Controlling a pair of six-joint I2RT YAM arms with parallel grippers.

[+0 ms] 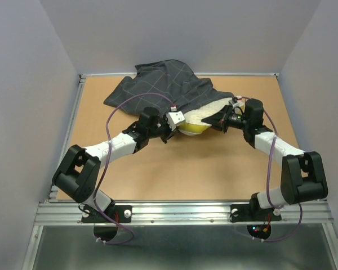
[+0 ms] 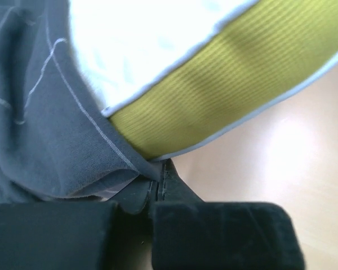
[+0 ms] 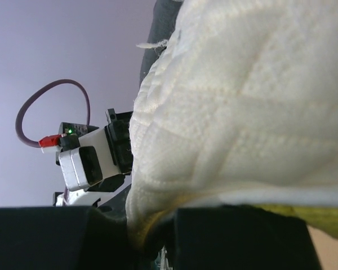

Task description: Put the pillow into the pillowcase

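Observation:
The dark grey pillowcase (image 1: 163,84) lies crumpled at the back of the table, and the pillow (image 1: 205,112) sticks out of its near side with the yellow band showing. My left gripper (image 1: 179,127) sits at the pillow's left corner. In the left wrist view the left gripper (image 2: 158,181) is shut, pinching the pillowcase (image 2: 50,129) hem just under the pillow (image 2: 214,84). On the pillow's right end is my right gripper (image 1: 221,120). In the right wrist view the right gripper (image 3: 152,239) is shut on a bunched fold of the pillow (image 3: 242,101).
The wooden tabletop (image 1: 174,169) is boxed in by grey walls at the left, back and right, with a metal rail (image 1: 180,211) along the near edge. Purple cables (image 1: 110,121) loop over both arms. The left wrist camera (image 3: 84,160) shows close beside the pillow.

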